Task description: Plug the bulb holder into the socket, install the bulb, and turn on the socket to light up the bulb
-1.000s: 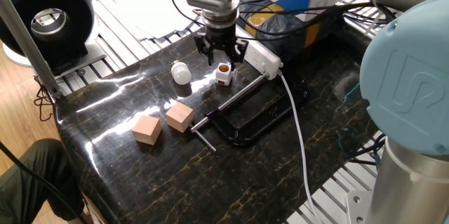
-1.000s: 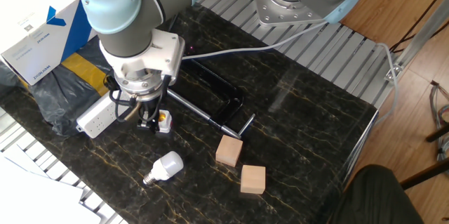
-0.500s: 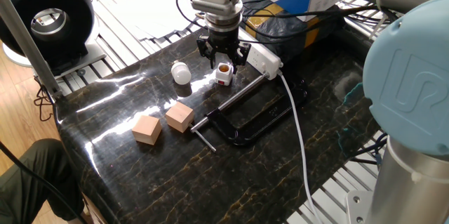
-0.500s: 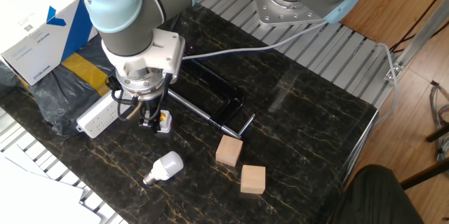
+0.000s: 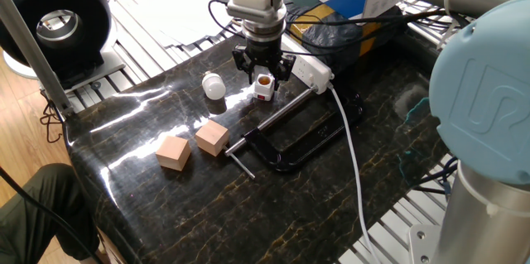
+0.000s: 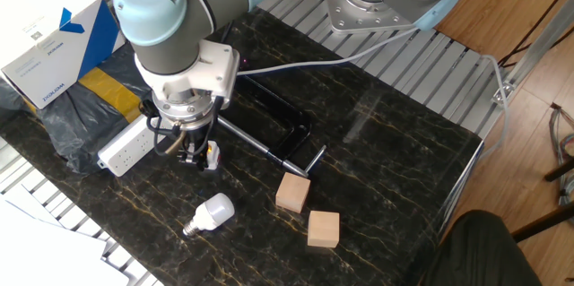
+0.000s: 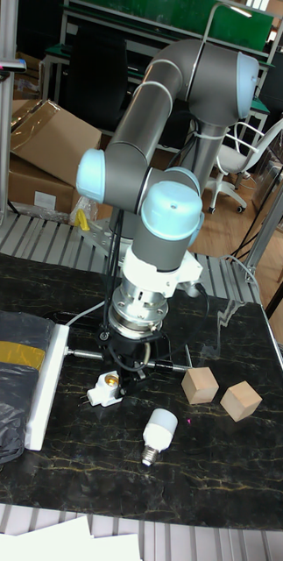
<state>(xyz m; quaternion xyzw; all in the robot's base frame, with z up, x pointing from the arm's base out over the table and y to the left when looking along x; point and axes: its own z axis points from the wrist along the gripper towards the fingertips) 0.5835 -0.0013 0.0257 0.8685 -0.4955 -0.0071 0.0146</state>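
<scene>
In one fixed view, the gripper (image 5: 263, 71) hangs spread wide around the bulb holder (image 5: 263, 88), which stands on the dark surface (image 5: 248, 206) beside the socket (image 5: 308, 67). The bulb (image 5: 214, 86) lies nearby.

In the other fixed view, two wooden cubes (image 6: 308, 210) sit well apart from the bulb (image 6: 209, 213).

In the tall fixed view, the bulb holder (image 7: 104, 391) lies near the socket (image 7: 46, 383).

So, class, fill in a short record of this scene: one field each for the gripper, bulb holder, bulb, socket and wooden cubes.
gripper: open, fingers either side of the bulb holder, no grip visible
bulb holder: on the table beside the socket, not plugged in
bulb: lying loose on the table, not installed
socket: on the table, beside the black bag
wooden cubes: two, apart from the gripper
</scene>
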